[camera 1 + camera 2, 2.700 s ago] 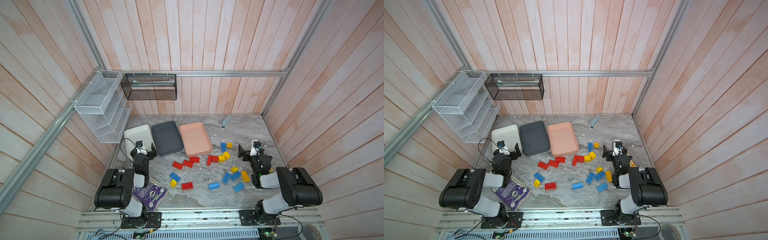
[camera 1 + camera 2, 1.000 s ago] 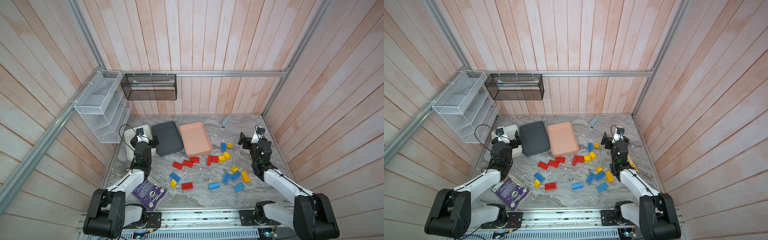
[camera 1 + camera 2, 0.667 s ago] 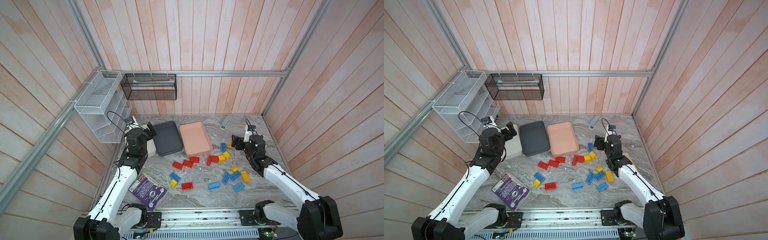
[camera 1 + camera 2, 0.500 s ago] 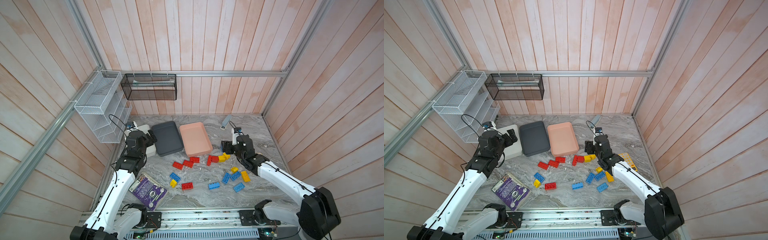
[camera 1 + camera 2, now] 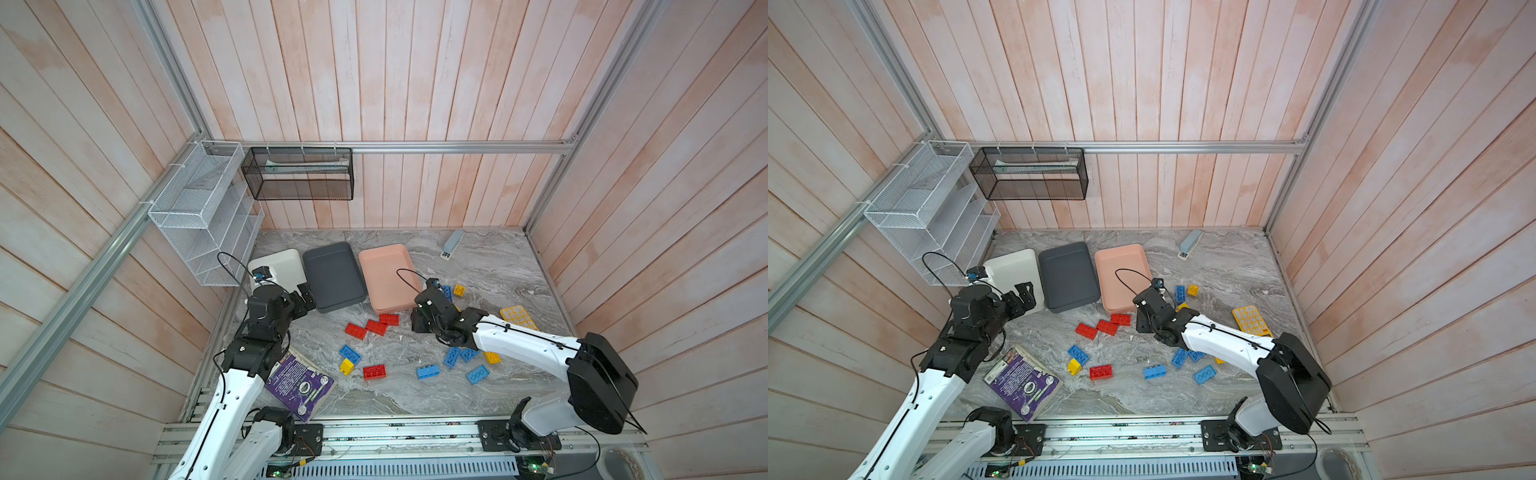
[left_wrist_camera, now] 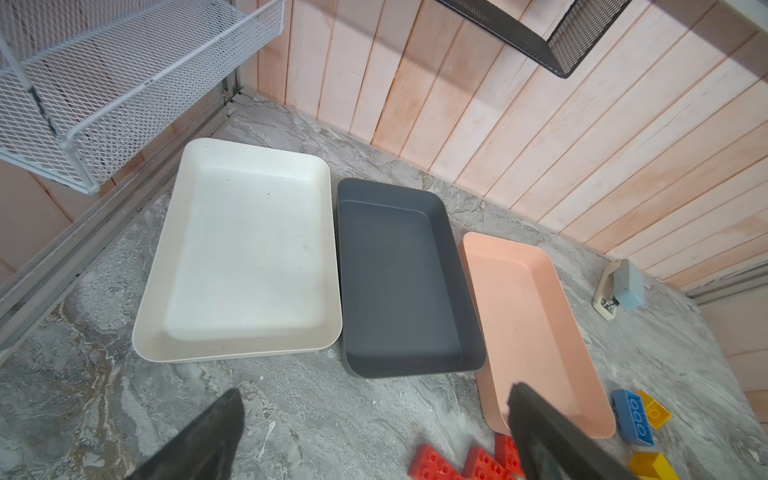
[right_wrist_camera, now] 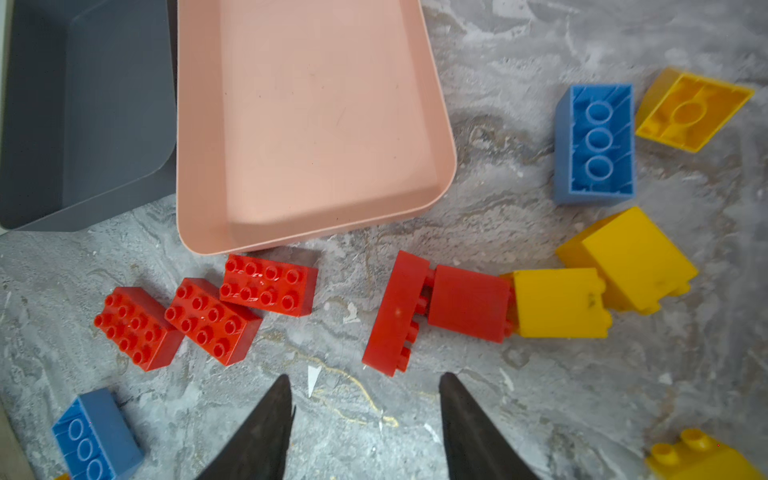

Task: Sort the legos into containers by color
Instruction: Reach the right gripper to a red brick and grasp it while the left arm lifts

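Note:
Three empty containers stand side by side at the back: white tray (image 5: 282, 266) (image 6: 249, 249), dark grey tray (image 5: 332, 270) (image 6: 399, 282) and pink tray (image 5: 384, 266) (image 7: 311, 116). Red, blue and yellow legos lie loose in front of them. My right gripper (image 5: 417, 325) (image 7: 365, 375) is open and empty, low over the table, just short of two red bricks (image 7: 399, 311) lying on their sides. Three red bricks (image 5: 376, 327) (image 7: 199, 316) lie to its left. My left gripper (image 5: 305, 297) (image 6: 374, 395) hangs wide open and empty before the grey tray.
A yellow calculator (image 5: 518, 318) lies at the right and a purple book (image 5: 301, 380) at the front left. A stapler (image 5: 452, 245) sits near the back wall. White (image 5: 199, 212) and black (image 5: 299, 174) wire baskets hang on the walls.
Both arms have unfolded from their bases. The right gripper has swung left from the right wall to the red bricks by the pink tray. The left gripper has risen.

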Controlling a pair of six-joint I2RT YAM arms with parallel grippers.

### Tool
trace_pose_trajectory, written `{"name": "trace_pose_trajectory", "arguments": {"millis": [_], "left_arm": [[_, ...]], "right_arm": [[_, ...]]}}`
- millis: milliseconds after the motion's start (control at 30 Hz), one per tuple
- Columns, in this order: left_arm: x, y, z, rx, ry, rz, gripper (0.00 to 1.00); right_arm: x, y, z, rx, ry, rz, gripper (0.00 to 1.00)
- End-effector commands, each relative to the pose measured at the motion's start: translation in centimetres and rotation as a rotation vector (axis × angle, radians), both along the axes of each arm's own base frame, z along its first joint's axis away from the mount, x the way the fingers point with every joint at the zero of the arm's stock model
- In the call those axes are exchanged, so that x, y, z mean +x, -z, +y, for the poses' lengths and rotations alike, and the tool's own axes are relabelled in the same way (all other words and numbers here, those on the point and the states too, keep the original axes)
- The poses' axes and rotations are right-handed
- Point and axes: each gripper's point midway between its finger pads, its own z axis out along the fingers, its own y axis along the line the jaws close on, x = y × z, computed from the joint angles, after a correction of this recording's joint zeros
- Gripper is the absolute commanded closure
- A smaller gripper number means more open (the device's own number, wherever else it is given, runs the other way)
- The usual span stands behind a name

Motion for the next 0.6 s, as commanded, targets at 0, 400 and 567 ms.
{"name": "trace_pose_trajectory", "arguments": {"millis": [0,400,567], "left_arm": [[-0.3,-0.6,-0.7,-0.021,0.038,-0.020,0.00],[-0.8,-1.1,-2.6,-0.016,0.111,-0.040,0.00],[-0.9,-1.0,-2.9,-0.014,0.123,-0.040,0.00]], "right_arm": [[0.1,1.0,-0.2,0.005,0.092,0.042,0.42],[0.3,4.9,0.3,-0.029,0.155,0.118,0.39],[0.9,5.6,0.0,-0.075,0.173,0.103,0.44]]}}
